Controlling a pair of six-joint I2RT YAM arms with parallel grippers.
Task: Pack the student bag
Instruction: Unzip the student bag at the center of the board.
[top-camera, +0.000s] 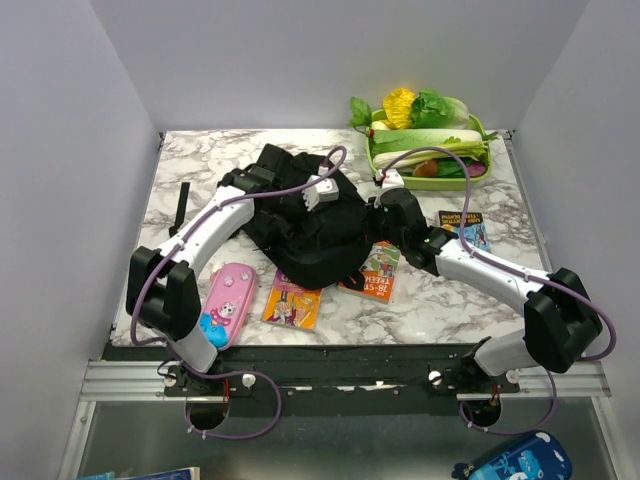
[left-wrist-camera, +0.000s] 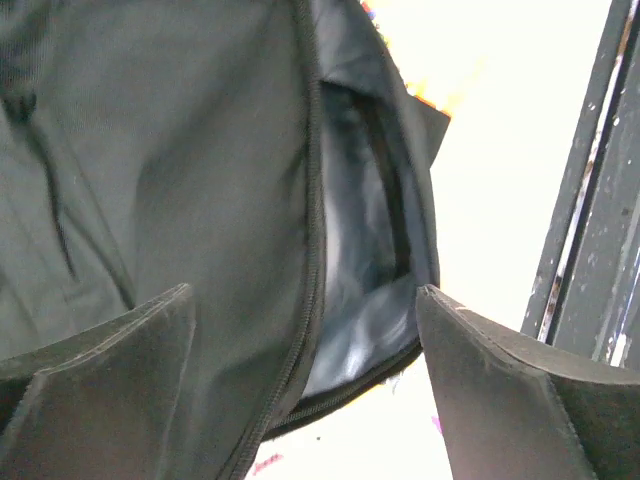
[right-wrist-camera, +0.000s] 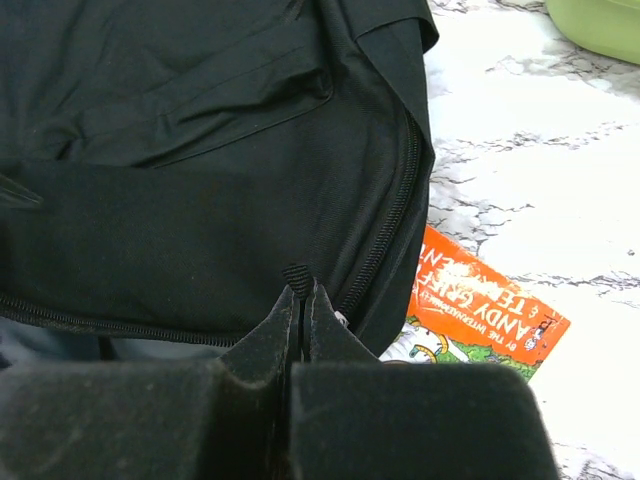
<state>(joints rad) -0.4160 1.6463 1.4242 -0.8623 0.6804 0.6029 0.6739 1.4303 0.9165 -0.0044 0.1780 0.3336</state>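
black student bag (top-camera: 310, 240) with grey lining (left-wrist-camera: 345, 250), pink pencil case (top-camera: 228, 300), white grey-veined marble table (top-camera: 200, 165).

Left pincer (left-wrist-camera: 303, 295) gapes wide; right pincer (right-wrist-camera: 302, 293) is pinched tight.

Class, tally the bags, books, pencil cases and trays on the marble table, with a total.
Bags: 1, the student bag
Books: 3, orange book, yellow book, dark book
Pencil cases: 1, pink pencil case
Trays: 1, green tray
Total: 6
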